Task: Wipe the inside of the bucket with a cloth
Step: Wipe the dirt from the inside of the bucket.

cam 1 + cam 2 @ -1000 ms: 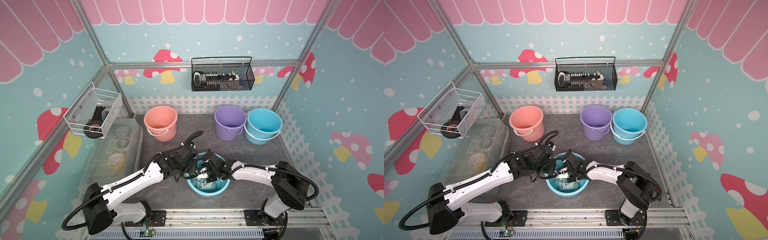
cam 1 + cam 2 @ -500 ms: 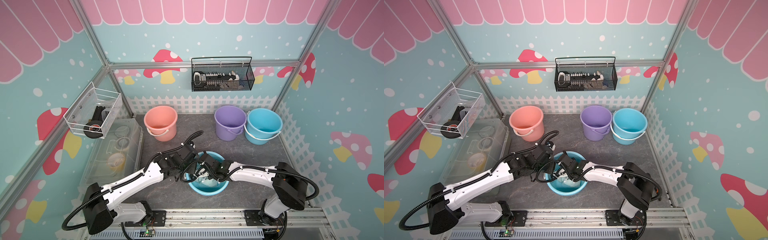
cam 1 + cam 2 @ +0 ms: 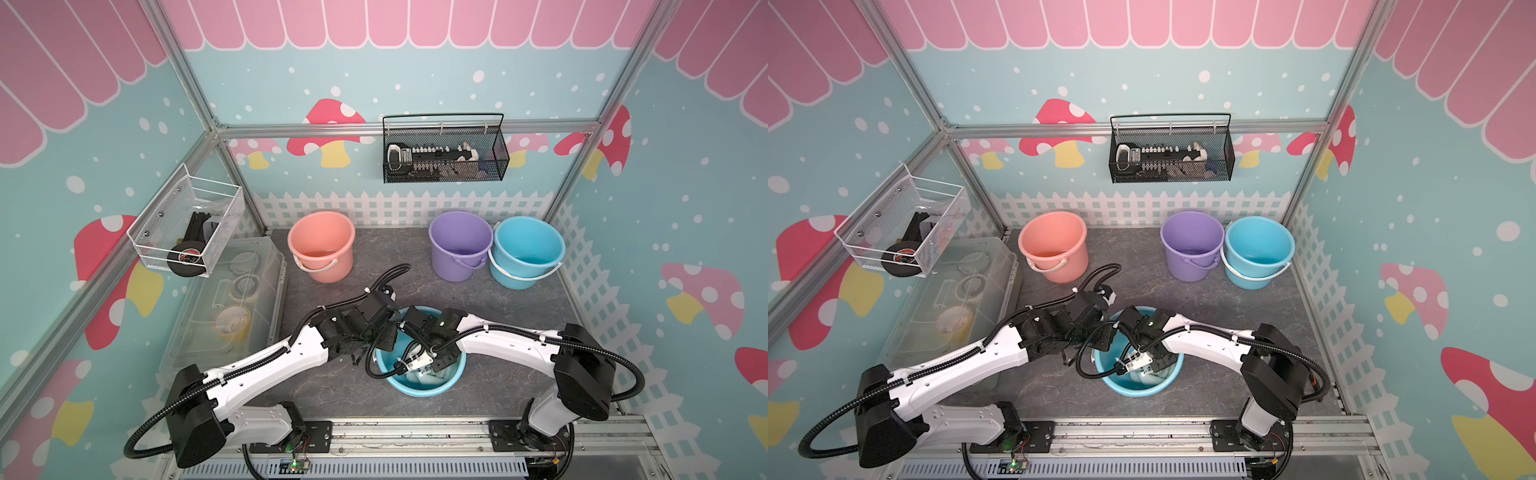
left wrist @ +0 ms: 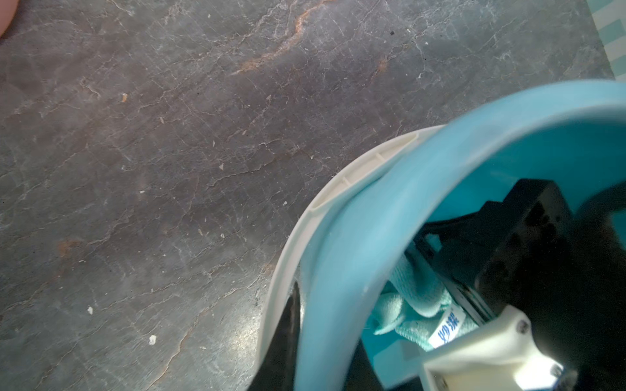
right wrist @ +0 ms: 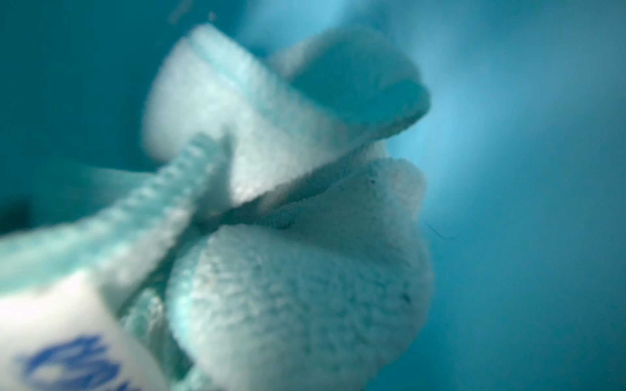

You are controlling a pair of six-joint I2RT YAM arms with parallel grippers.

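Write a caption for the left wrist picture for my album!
Pale green cloth bunched up inside the blue bucket, which stands on a dark stone-look table.

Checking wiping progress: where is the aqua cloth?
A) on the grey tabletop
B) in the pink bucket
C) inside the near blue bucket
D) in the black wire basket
C: the left wrist view shows the cloth bunched inside the near blue bucket.
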